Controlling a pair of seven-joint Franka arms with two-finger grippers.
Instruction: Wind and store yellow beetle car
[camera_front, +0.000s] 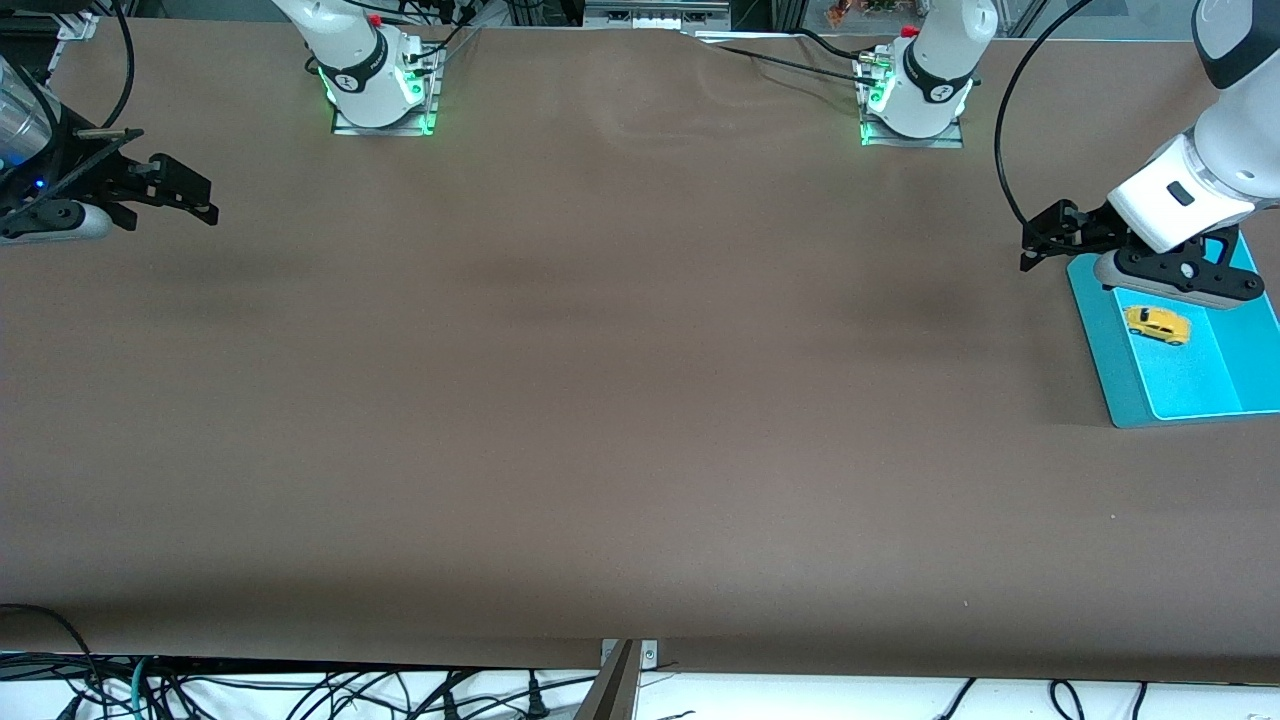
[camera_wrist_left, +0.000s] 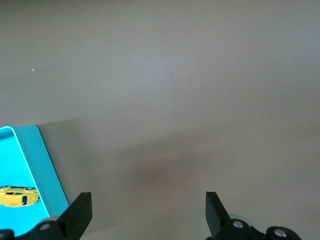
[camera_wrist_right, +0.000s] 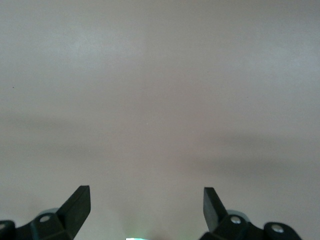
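The yellow beetle car (camera_front: 1157, 325) stands on its wheels inside a teal tray (camera_front: 1108, 350) at the left arm's end of the table. The left wrist view catches the car (camera_wrist_left: 19, 196) and the tray's rim (camera_wrist_left: 46, 165) at its edge. My left gripper (camera_front: 1040, 240) hangs open and empty over bare table just off the tray's edge, while its wrist overhangs the tray; its fingers (camera_wrist_left: 82, 210) have only tabletop between them. My right gripper (camera_front: 190, 190) waits open and empty over the table at the right arm's end, with nothing but table below it (camera_wrist_right: 146, 195).
The table has a smooth brown top. Both arm bases (camera_front: 375, 90) (camera_front: 915, 100) stand along the edge farthest from the front camera. Cables (camera_front: 1005, 150) trail from the left arm.
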